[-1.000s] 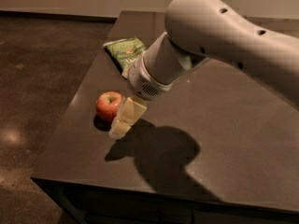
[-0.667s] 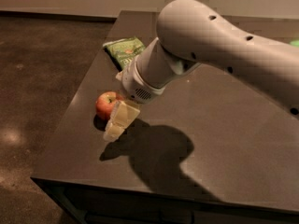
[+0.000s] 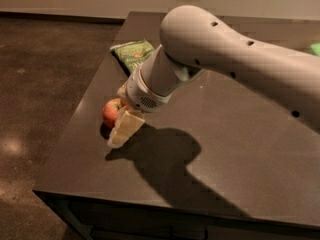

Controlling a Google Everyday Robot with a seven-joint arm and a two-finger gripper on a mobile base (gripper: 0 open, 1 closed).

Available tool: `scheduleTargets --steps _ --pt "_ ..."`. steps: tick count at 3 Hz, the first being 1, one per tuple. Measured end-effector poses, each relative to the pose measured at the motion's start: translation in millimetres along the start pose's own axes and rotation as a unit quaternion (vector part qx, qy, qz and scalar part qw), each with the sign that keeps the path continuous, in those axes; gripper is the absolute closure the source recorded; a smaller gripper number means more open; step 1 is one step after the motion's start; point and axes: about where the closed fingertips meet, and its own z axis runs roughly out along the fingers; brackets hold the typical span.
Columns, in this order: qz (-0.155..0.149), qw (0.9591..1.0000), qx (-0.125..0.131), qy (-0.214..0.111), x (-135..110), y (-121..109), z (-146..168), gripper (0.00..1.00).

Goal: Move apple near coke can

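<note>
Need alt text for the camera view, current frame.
The pincer of a white robot arm sits low beside a round red apple near the left edge of a dark table. A flat green snack bag lies behind them; no red drink can is visible.

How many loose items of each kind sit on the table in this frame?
apple: 1
green snack bag: 1
green item cut off at right edge: 1, kind unclear
coke can: 0 in view
Total: 3
The tool is low beside the apple, near the table's left edge.
</note>
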Motion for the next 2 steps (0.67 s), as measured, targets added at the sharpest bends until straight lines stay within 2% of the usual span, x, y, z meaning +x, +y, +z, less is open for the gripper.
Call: scheduleTargets --steps 1,2 --pt "0.002 1.0 -0.001 0.003 5.9 -4.5 0.1 0.4" --pt "0.017 0.9998 0.008 0.006 12.3 -13.9 -8.8 0.63"
